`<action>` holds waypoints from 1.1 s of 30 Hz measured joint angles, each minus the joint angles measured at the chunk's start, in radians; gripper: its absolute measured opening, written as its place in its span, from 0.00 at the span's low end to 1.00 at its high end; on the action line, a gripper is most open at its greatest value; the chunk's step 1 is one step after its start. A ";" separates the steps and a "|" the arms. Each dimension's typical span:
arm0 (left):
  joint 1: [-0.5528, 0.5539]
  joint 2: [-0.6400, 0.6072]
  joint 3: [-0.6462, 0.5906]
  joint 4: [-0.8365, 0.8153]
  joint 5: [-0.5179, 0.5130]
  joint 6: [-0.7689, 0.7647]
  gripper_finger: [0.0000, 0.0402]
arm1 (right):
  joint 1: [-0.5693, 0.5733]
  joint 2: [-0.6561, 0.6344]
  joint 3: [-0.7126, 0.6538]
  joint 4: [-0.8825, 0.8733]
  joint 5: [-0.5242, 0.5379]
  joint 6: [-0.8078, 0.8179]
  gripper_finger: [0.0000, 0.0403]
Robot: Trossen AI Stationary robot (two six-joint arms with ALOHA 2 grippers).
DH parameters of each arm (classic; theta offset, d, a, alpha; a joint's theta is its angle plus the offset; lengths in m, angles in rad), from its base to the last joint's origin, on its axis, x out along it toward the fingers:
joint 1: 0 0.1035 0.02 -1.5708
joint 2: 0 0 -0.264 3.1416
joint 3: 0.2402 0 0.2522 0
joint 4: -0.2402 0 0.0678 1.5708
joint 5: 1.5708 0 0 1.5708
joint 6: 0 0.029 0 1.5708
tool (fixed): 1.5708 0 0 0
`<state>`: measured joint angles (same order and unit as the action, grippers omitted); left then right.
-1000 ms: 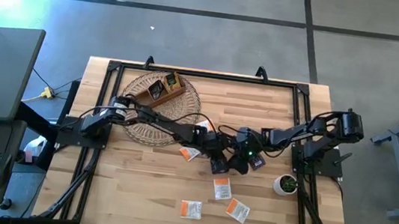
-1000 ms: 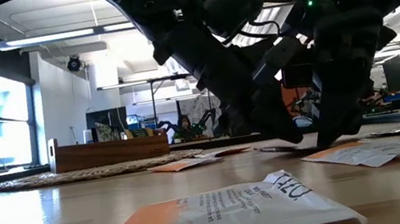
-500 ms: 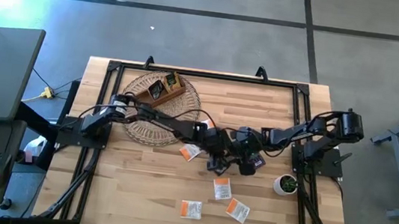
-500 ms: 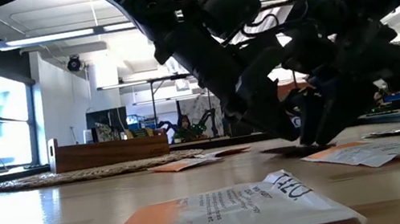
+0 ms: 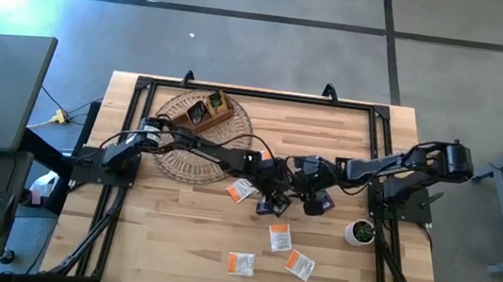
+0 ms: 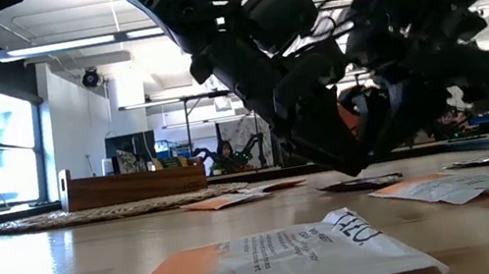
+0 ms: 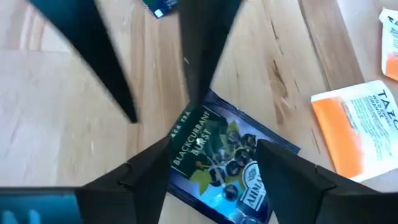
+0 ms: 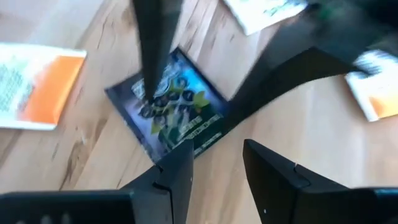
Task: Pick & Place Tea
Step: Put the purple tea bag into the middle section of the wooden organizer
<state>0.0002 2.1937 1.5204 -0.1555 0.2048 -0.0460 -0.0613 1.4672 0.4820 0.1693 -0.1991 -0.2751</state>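
Near the bench's middle, the left tool (image 5: 273,200) is hovering, fingers spread, above a dark tea sachet (image 7: 217,163) lying flat; the right tool (image 5: 308,187) is hanging alongside, fingers parted, holding nothing.

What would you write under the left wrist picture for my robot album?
Left gripper open above a dark blackcurrant tea sachet lying flat on the wooden table.

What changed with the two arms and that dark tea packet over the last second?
The left gripper opened over the dark sachet, which lies flat on the table. The right gripper lifted and drew back slightly toward its side. The orange sachets and wooden box stayed put.
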 joint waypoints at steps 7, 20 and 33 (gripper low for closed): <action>0.000 0.000 0.000 -0.006 -0.120 0.069 0.61 | 0.011 -0.127 0.001 -0.056 -0.029 0.044 0.34; -0.022 0.030 0.005 -0.038 -0.158 0.100 0.61 | 0.012 -0.185 0.001 -0.131 -0.096 0.136 0.34; -0.014 0.125 0.009 0.009 -0.159 0.009 0.24 | 0.011 -0.185 0.001 -0.124 -0.090 0.136 0.34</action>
<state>-0.0135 2.3187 1.5291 -0.1466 0.0461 -0.0370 -0.0502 1.2823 0.4831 0.0452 -0.2893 -0.1387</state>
